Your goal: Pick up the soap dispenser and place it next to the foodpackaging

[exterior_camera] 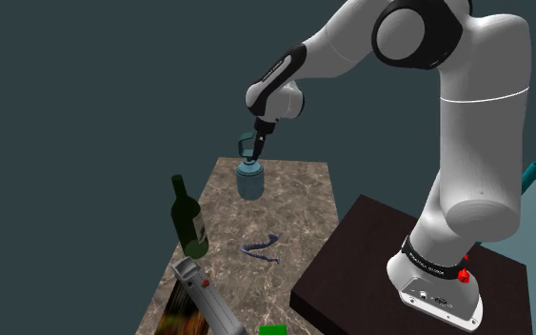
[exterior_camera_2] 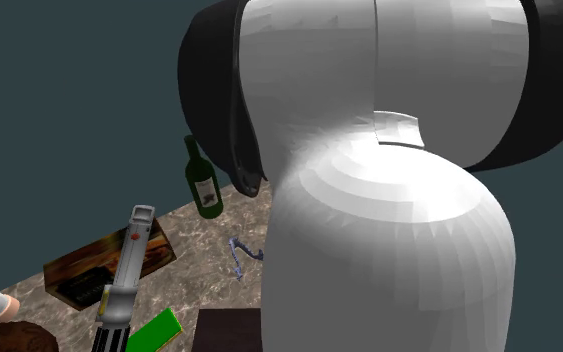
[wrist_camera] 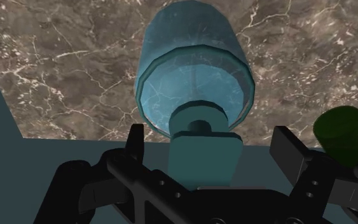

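The soap dispenser (exterior_camera: 249,180) is a teal bottle with a pump top, standing upright at the far end of the marble table (exterior_camera: 299,205). My gripper (exterior_camera: 254,148) hangs right above it. In the wrist view the dispenser (wrist_camera: 193,76) lies straight ahead, and the gripper (wrist_camera: 210,132) is open, its fingers (wrist_camera: 136,137) standing on either side of the pump head without touching it. The food packaging (exterior_camera_2: 109,262) is a flat brown box at the near end of the table, also seen in the shoulder view (exterior_camera: 173,320).
A green wine bottle (exterior_camera: 188,219) stands at the table's left edge. A small bluish twisted object (exterior_camera: 261,250) lies mid-table. A long grey tool (exterior_camera: 208,300) rests over the packaging, beside a green box (exterior_camera_2: 154,330). The dark stand (exterior_camera: 351,276) adjoins the table.
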